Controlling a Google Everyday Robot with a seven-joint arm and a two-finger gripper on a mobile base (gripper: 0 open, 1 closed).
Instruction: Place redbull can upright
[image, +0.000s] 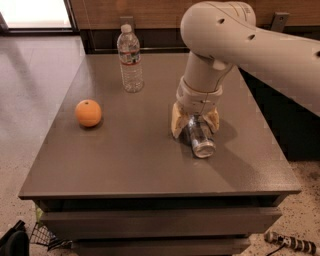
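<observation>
Labels: no lettering readable on the redbull can (201, 140); only a silver body with dark panels and a shiny round end show. The water bottle (130, 59) has a white cap and a pale label band with a red patch, text illegible.

The can lies on its side on the table (125, 165), right of the table's centre, with its shiny end towards the table's near edge.

The gripper (195, 123) is down over the can's far end. Jaws are partly open, still closing about the can, with one cream finger on each side.

The bottle stands upright near the table's far edge, left of centre. The orange (88, 113) sits on the table's left part, well apart from both. The arm (235, 35) reaches in over the table's far right corner and hides that area.
</observation>
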